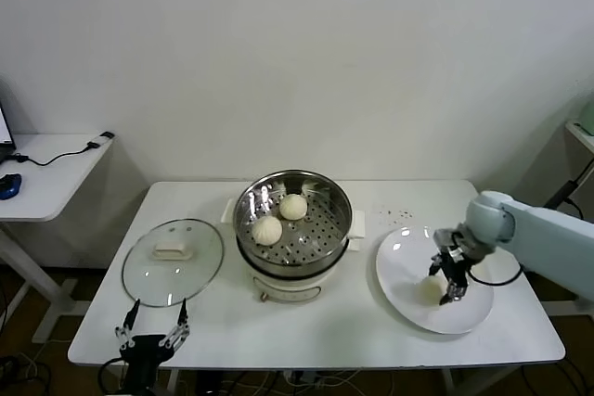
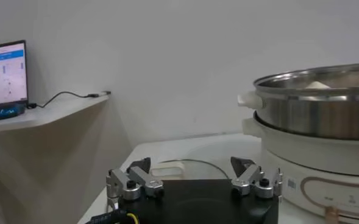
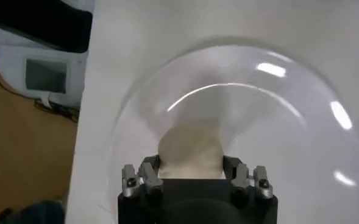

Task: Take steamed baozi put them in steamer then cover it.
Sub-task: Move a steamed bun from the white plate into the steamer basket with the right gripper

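A white rectangular table (image 1: pixel 371 331) stands before a plain white wall (image 1: pixel 306 53); a second white side desk (image 1: pixel 46 169) with a cable and a lit monitor (image 2: pixel 6 74) lies well beyond the left gripper. The right gripper (image 1: pixel 449 277) is lowered over a flat round white plate (image 1: pixel 401 266), its dark fingers (image 3: pixel 149 176) closed on one steamed baozi (image 3: pixel 190 152), a small round cream-white dough bun being lifted off the plate between the jaws; its pleats cannot be made out from the wrist view. Well apart from this gripper, toward the table's middle, stands the steamer (image 1: pixel 293 229), a round shiny stainless-steel pot with a perforated floor on a cream-white base; two further cream-white buns (image 1: pixel 279 219) lie inside it, just beside each other. The left gripper (image 1: pixel 152 333) hangs at the table's near edge with its jaws spread wide, holding nothing. Just beyond it lies the cover (image 1: pixel 174 261), a round clear glass lid with a metal rim and a cream rectangular handle, flat on the table beside the steamer. A small label on the steamer base appears in the left wrist view, probably printed text, but it is unreadable.
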{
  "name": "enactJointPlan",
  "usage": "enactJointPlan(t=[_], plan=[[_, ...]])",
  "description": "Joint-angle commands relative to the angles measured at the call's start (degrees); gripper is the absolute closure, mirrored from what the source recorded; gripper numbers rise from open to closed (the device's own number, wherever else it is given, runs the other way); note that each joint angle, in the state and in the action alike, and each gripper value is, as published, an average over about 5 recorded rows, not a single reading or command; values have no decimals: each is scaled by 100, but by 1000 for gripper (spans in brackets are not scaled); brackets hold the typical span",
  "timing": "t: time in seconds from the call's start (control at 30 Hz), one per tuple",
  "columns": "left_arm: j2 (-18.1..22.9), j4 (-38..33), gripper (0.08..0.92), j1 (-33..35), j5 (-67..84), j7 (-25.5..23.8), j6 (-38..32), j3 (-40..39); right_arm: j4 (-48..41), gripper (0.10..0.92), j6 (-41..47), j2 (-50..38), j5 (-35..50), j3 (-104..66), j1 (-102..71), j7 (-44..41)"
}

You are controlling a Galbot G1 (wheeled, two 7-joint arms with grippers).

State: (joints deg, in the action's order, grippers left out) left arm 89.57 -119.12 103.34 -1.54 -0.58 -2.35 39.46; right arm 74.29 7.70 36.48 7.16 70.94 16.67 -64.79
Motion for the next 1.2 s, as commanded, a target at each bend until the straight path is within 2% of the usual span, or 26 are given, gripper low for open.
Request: enactJointPlan(t=[0.03,0.27,0.67,0.9,1.2], plan=[[-2,-2,177,25,-9,-2,4,-27,-541,358,-2323,1103,-160,1062,2624,-655],[7,-8,177,-14,-66,-3,37,-100,-797,355,-3565,2238,-350,980,3287,-835],[-52,22,177,-6,-75,-4,28,-120,-871,355,-4084,4113,-969,445,2361,-801],[-38,98,177,55,-39,0,-10,-123,-875,355,-4265,4562,-1359,438,1689,-762],[-55,193,177,51,33,6,-46,-81,-662,355,-4228,4557,-1362,538,1283,-746]])
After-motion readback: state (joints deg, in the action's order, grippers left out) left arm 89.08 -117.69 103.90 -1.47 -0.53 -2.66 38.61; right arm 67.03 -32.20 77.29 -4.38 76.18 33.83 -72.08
